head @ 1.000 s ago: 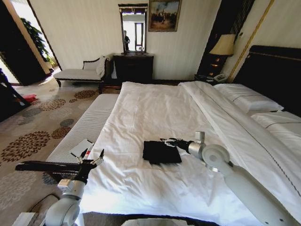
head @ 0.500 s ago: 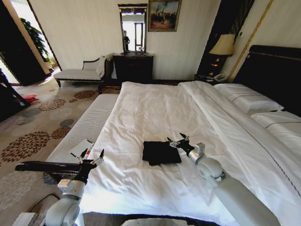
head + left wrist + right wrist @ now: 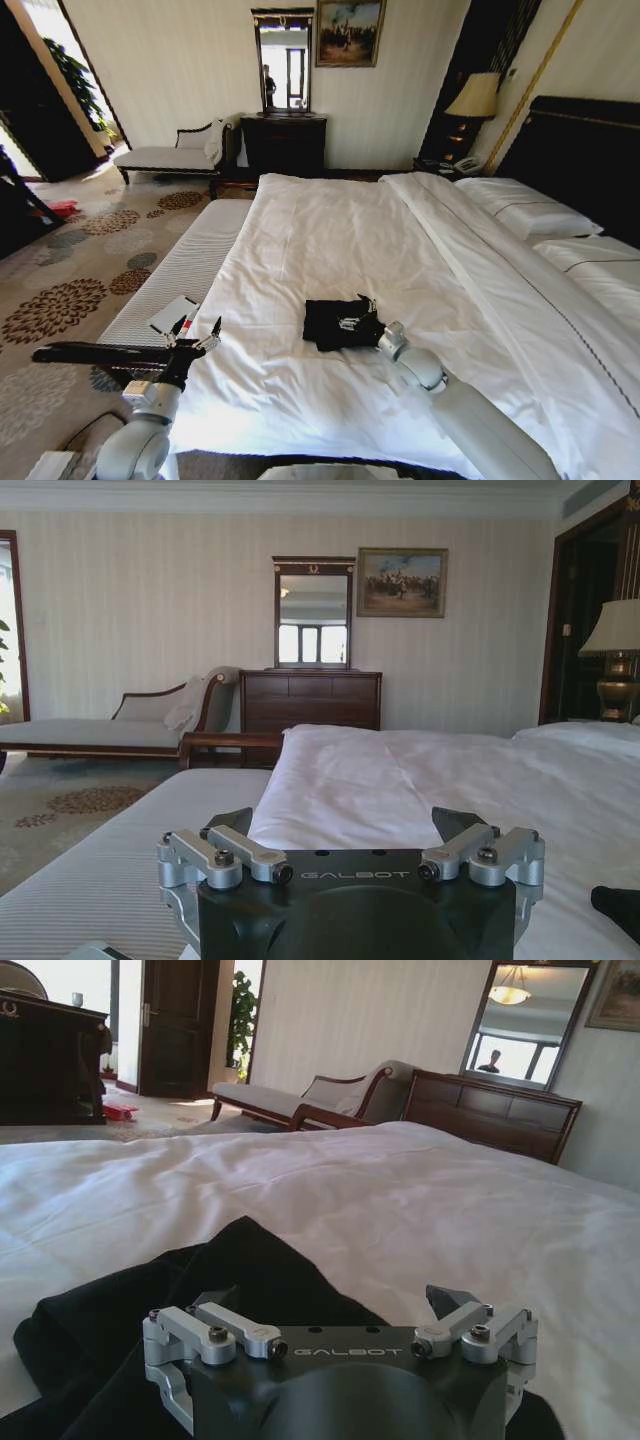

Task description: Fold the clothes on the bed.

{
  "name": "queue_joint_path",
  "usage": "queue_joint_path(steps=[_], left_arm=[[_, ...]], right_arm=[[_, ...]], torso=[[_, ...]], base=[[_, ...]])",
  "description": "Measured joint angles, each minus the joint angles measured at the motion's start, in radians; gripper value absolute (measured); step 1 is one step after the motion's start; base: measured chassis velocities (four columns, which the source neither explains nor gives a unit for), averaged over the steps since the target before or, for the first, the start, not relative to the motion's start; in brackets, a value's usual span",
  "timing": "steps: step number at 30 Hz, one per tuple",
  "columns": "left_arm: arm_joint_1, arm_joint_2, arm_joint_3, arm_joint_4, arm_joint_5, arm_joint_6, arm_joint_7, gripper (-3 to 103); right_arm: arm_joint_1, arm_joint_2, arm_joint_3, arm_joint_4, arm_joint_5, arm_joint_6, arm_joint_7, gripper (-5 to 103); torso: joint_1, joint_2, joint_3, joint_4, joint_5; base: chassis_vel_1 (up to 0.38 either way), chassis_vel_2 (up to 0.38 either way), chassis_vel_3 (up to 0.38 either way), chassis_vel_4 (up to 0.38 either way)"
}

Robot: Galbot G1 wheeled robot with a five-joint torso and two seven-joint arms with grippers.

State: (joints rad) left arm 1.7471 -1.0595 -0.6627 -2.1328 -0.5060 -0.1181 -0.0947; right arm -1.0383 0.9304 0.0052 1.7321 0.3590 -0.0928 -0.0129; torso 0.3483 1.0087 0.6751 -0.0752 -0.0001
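The clothes, a small black T-shirt, lie folded into a rough square on the white sheet of the bed, toward its near side. My right gripper sits low over the shirt's right edge, jaws open, with the black fabric bunched right beneath and ahead of it in the right wrist view. That gripper holds nothing between its fingers. My left gripper hangs open above the striped bench beside the bed, well left of the shirt. A corner of the shirt shows past the left gripper.
A narrow white-striped bench runs along the bed's left side with a flat white item on it. Pillows and the dark headboard lie at the right. A chaise, a dresser and a lamp stand along the far wall.
My right gripper has swung from the shirt's right side inward and lower, onto the shirt's right edge, whose fabric now looks slightly bunched. The left arm has stayed still.
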Motion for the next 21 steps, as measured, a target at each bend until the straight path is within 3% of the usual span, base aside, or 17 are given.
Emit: queue_joint_path(steps=[13,21], left_arm=[[0.0,0.0,0.0,0.0,0.0,0.0,0.0,100],[0.0,0.0,0.0,0.0,0.0,0.0,0.0,100]], right_arm=[[0.109,0.085,-0.151,-0.155,0.004,0.0,0.011,100],[0.12,0.071,-0.132,-0.137,0.076,0.001,0.037,100]], torso=[[0.0,0.0,0.0,0.0,0.0002],[0.0,0.0,0.0,0.0001,0.0001]], base=[[0.0,0.0,0.0,0.0],[0.0,0.0,0.0,0.0]])
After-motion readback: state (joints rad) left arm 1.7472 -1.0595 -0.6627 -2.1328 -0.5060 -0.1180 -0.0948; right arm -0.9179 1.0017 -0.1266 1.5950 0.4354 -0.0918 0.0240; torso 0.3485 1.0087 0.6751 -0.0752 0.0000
